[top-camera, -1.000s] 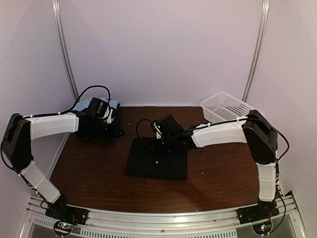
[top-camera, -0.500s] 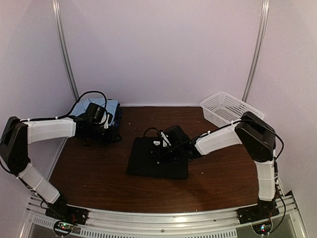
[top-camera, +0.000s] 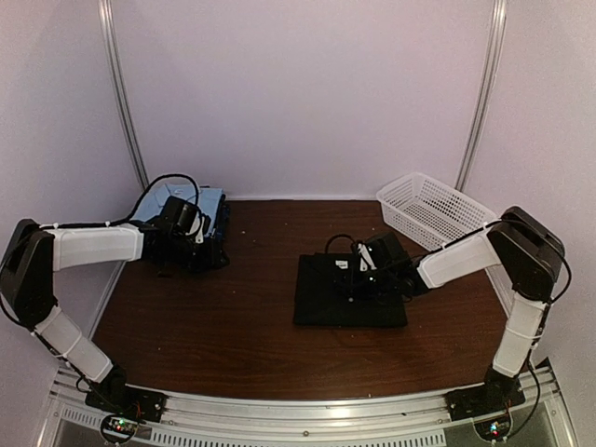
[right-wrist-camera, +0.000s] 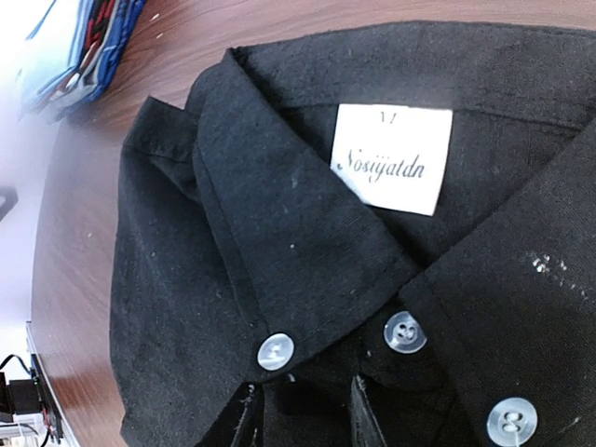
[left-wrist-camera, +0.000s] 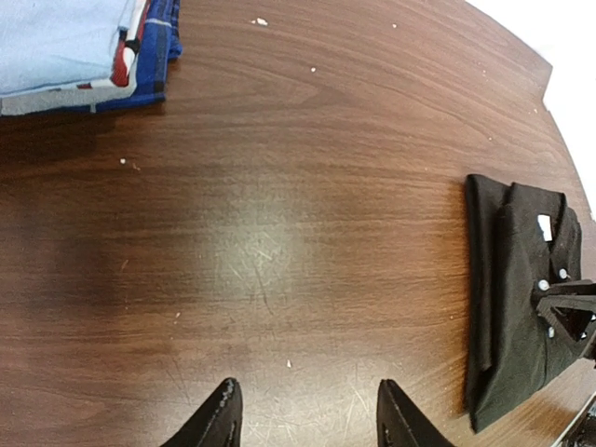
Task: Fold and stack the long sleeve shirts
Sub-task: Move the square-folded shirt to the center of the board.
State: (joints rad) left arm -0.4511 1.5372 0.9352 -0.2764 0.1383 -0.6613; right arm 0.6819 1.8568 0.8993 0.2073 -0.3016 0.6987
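Observation:
A black collared long sleeve shirt [top-camera: 326, 300] lies folded on the table right of centre. My right gripper [top-camera: 360, 278] sits on its collar end. In the right wrist view the gripper [right-wrist-camera: 305, 421] has its fingers close together with a pinch of the black shirt [right-wrist-camera: 242, 233] between them, below the collar, near the white label and buttons. A stack of folded shirts [top-camera: 212, 207], light blue on top, lies at the back left and shows in the left wrist view [left-wrist-camera: 65, 47]. My left gripper [top-camera: 191, 235] is open and empty [left-wrist-camera: 307, 424] above bare table beside that stack.
A white mesh basket [top-camera: 424, 207] stands at the back right corner. The dark wooden table [top-camera: 251, 345] is bounded by white walls on three sides. The black shirt also shows at the right of the left wrist view [left-wrist-camera: 507, 307].
My right gripper has moved to the right and dragged the black shirt with it from the centre to right of centre. The left arm has shifted only slightly by the stack.

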